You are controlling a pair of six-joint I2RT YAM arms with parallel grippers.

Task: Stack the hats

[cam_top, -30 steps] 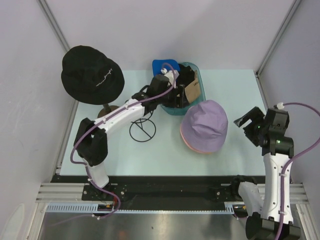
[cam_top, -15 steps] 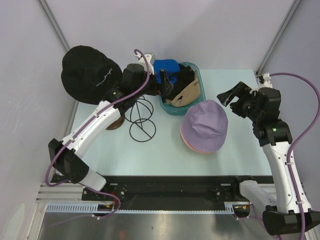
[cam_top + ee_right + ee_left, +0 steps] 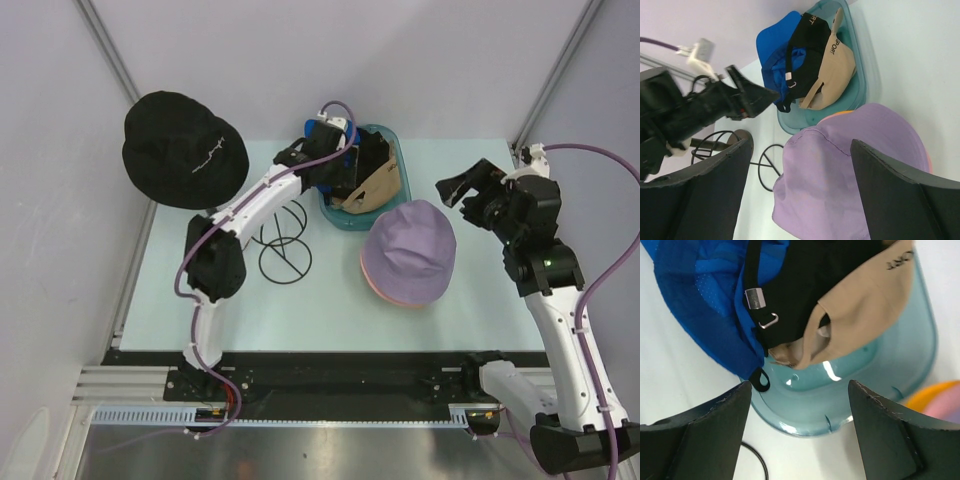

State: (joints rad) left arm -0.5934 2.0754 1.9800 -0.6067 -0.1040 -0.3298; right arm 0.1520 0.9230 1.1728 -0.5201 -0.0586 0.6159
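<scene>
The only writing I can read is "SPORT", printed on the tan cap (image 3: pixel 837 70). It lies in the teal tub (image 3: pixel 850 405) at the upper middle of the overhead frame, beside the blue cap (image 3: pixel 774 42), and a black strap with a metal buckle (image 3: pixel 755 297) crosses the blue one. The left pincer (image 3: pixel 797 390) hangs over the tub's left side, jaws apart and holding nothing.

The black bucket hat (image 3: pixel 180 150), upper left, carries small white lettering too fine to read. The lavender bucket hat (image 3: pixel 410 245) sits right of centre on the counter (image 3: pixel 300 310), with orange and pink brims showing beneath it. The right pincer (image 3: pixel 801 145) hovers just right of it, jaws wide and empty. A black wire stand (image 3: pixel 285 255) sits left of centre.
</scene>
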